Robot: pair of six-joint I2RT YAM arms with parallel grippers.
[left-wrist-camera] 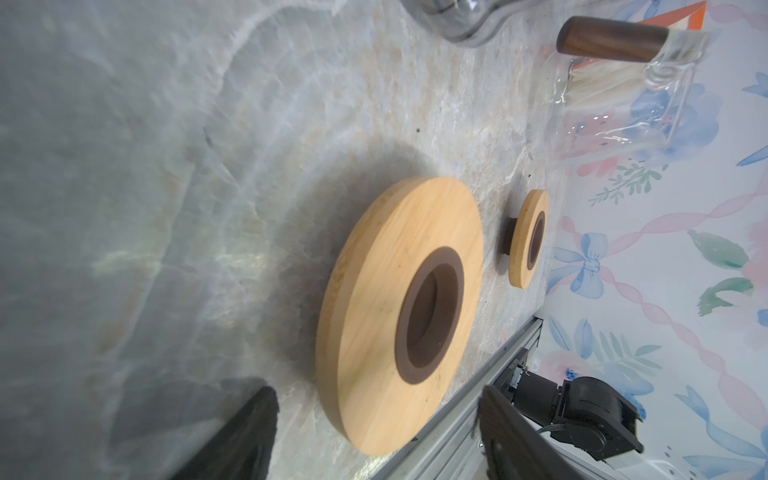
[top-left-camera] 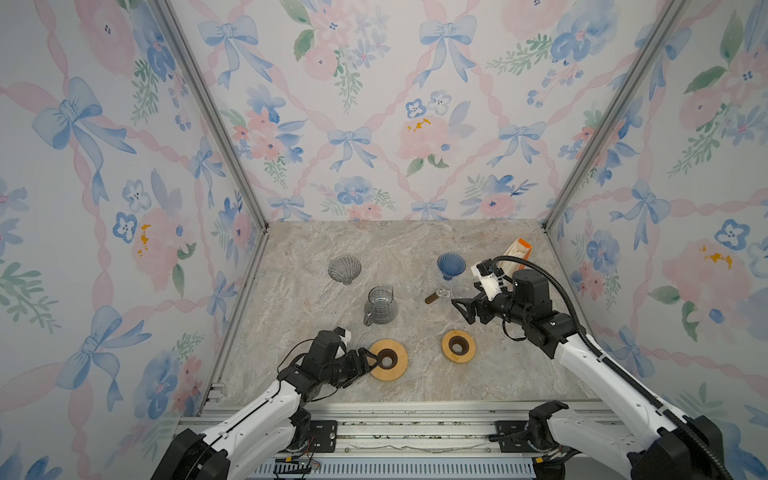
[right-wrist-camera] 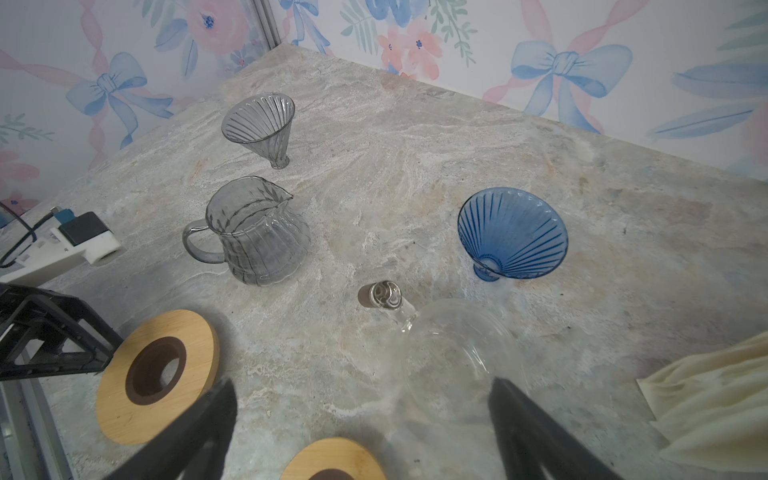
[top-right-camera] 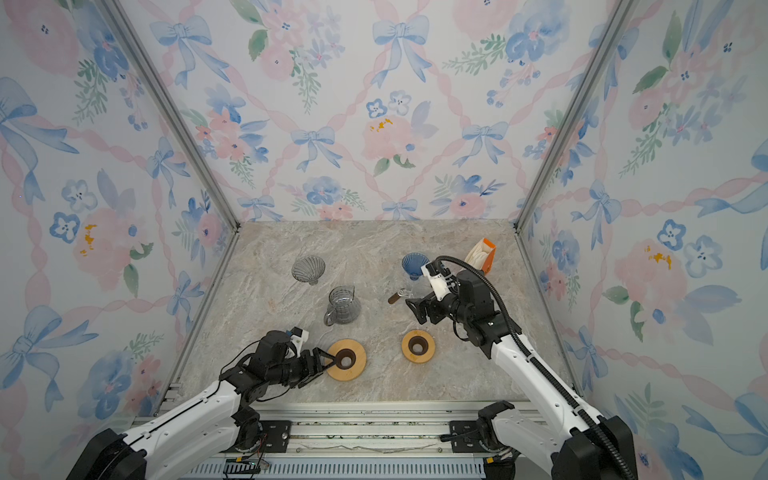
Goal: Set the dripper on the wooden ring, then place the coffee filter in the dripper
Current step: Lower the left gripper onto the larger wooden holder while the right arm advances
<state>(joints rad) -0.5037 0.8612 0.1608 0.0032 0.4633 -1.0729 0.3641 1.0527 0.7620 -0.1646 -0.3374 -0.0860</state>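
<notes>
The beige-grey veined tabletop [right-wrist-camera: 374,166] looks like polished stone with a soft sheen. The left pale wooden ring [left-wrist-camera: 365,316] shows fine grain, sanded smooth and matt. Its dark brown inner collar [left-wrist-camera: 454,274] looks like dull rubber or plastic. The right pale wooden ring [left-wrist-camera: 524,249] is finished alike. The smoke-grey ribbed pitcher [right-wrist-camera: 262,241], the grey fluted cone dripper [right-wrist-camera: 257,120] and the blue fluted cone dripper [right-wrist-camera: 513,239] are all glossy glass. The clear round server [right-wrist-camera: 453,345] is smooth glass with a dark, satin wooden handle [left-wrist-camera: 611,39]. The cream coffee filters [right-wrist-camera: 715,411] are soft, crinkled matt paper. The frame rail [left-wrist-camera: 449,436] is brushed grey metal.
</notes>
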